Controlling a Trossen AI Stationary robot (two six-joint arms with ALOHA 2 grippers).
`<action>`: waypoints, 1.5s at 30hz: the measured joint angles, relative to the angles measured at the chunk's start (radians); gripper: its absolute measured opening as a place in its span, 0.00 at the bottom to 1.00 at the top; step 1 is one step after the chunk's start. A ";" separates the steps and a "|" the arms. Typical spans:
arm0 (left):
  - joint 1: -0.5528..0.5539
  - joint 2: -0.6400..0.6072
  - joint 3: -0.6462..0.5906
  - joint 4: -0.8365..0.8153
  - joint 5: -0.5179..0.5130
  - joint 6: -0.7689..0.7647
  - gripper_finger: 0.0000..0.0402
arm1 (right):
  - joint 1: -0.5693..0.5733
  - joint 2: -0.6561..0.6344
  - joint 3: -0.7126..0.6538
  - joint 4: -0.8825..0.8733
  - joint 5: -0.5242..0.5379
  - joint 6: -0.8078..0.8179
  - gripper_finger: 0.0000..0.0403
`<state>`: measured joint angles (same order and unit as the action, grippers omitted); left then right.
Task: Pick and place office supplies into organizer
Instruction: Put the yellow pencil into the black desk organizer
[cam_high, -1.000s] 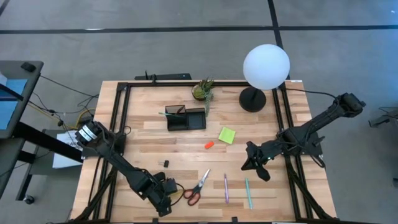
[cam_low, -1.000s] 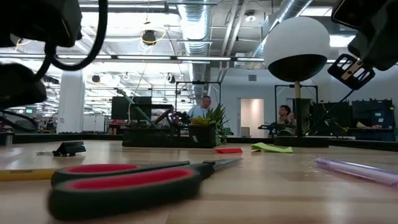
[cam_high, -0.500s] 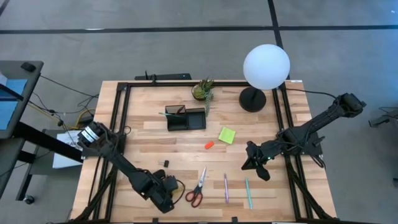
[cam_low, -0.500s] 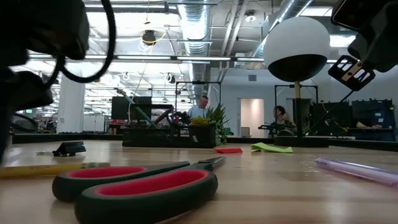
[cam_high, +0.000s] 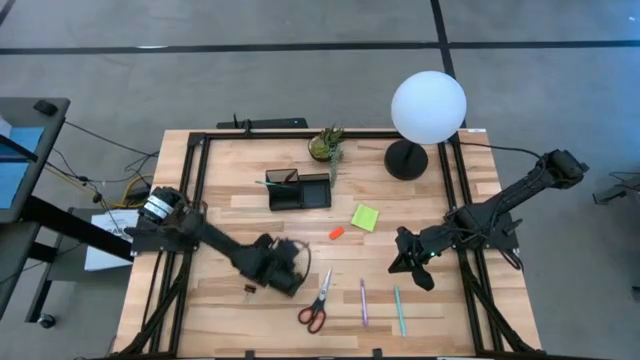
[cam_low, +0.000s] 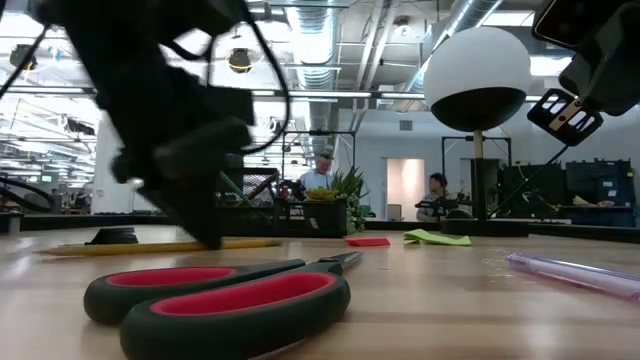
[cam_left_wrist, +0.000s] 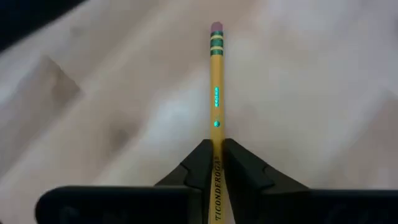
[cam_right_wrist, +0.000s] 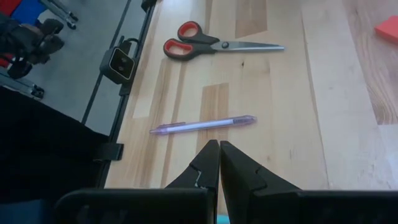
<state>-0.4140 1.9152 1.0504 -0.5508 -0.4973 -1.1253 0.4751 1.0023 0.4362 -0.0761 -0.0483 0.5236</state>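
From my seat, nearest the low camera lie the scissors (cam_low: 225, 300), flat on the table (cam_high: 440, 310), with the purple pen (cam_low: 575, 272) off to one side. Just behind them my left gripper (cam_left_wrist: 217, 147) is pinching a yellow pencil (cam_left_wrist: 216, 93), fingers pressed onto its shaft, eraser end pointing away. The left arm reaches in low from the table's left edge, wrist bent down beside the scissors' blade tips. A second ago that gripper sat nearer the front edge with its fingers spread; it has since swung inward and clamped down, and the pencil now hangs just clear of the wood. My right gripper (cam_right_wrist: 219, 157) has not moved: fingers pressed together, holding nothing, hovering above the teal pen. Farther back stands the organizer (cam_high: 298, 190), with the green sticky pad (cam_high: 365, 217) and orange eraser (cam_high: 336, 233) between. The pencil's tip is hidden behind the fingers.
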 joint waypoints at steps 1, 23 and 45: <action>0.023 0.000 0.000 0.011 0.000 0.018 0.08 | 0.000 0.000 0.000 0.000 0.000 0.000 0.02; 0.158 -0.067 -0.003 0.202 0.029 0.179 0.02 | 0.000 0.000 0.000 0.058 0.125 -0.005 0.02; 0.157 -0.140 0.001 0.240 0.040 0.202 0.00 | -0.406 0.309 0.000 0.566 -0.077 -0.104 0.02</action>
<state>-0.2573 1.7748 1.0512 -0.3110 -0.4575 -0.9235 0.0691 1.3114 0.4362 0.4901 -0.1250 0.4191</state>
